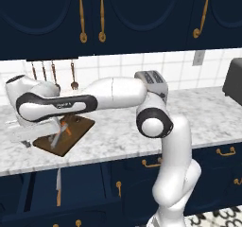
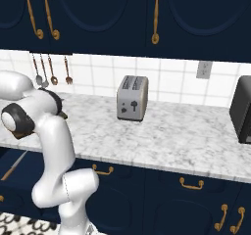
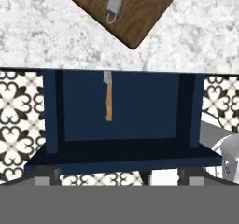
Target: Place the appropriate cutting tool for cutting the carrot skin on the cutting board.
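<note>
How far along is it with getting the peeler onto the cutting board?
Done, it seems: the peeler lies on the dark cutting board, and in the left base view it rests beside the carrot. In hand: nothing; the gripper is open above the open drawer, where the knife stays. Left: probably just pulling the arm away.

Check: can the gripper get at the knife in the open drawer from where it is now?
Probably yes. The knife lies alone in the open drawer with nothing over its handle, and the open gripper looks straight down at it. The peeler rests on the cutting board.
</note>
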